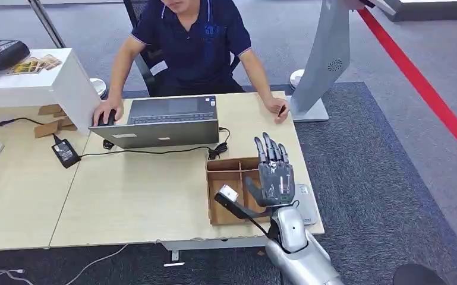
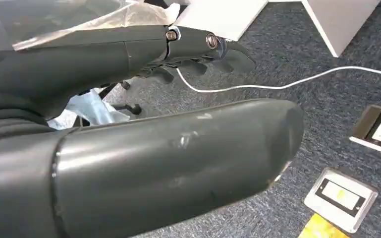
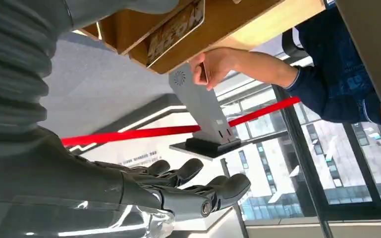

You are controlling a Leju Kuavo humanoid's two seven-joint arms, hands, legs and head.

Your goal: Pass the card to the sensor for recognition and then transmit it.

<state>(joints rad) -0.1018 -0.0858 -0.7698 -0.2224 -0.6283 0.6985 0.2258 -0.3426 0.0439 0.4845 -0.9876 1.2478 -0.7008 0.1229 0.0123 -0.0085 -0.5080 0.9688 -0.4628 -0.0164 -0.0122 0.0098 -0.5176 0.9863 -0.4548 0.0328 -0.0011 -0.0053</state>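
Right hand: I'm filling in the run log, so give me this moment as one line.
right hand: open, raised over cardboard tray | card: not held | person's hand: resting by sensor stand

The head view is evenly and brightly lit from overhead, with colours clear and only soft, short shadows under the laptop [image 1: 161,122] and along the table [image 1: 131,190] edge at 6 o'clock. A bright strip burns out at 1 o'clock. Detail is fairly sharp, though compression softens fine edges. In the left wrist view the left hand [image 2: 143,168] is close and blurred, with a dull sheen along its grey thumb; the carpet [image 2: 327,99] behind is sharper, and the white cable [image 2: 277,85] is nearly overexposed. In the right wrist view daylight from the windows [image 3: 327,163] at 4 o'clock backlights the scene, leaving the right hand [image 3: 178,191] dark with small glints.
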